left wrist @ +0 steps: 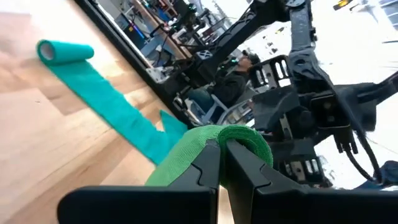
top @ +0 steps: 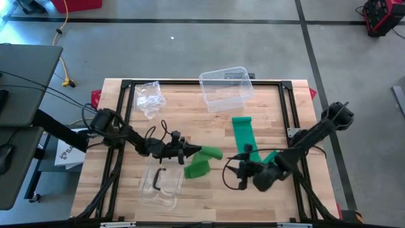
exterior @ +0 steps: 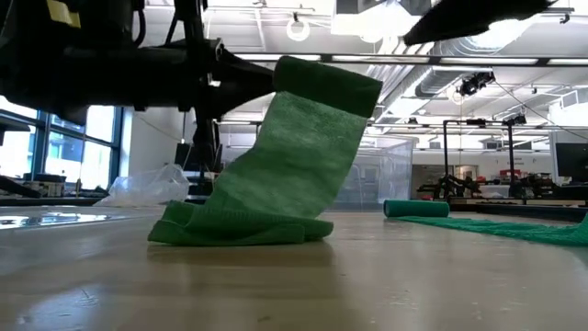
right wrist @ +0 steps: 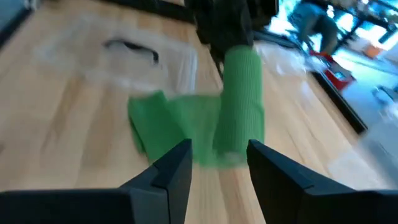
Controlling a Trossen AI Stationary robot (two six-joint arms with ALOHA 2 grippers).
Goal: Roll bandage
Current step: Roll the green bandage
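Currently my left pincer (top: 190,152) is clenched on the rolled end of the green bandage (top: 204,159), holding it above the desk (top: 209,196); the loose tail hangs down and bunches on the wood. My right pincer (top: 239,168) hovers released just beside the roll, jaws apart, holding nothing. The low view shows the roll raised off the surface. The high view shows a second bandage strip (top: 243,134) lying flat beyond my right pincer.
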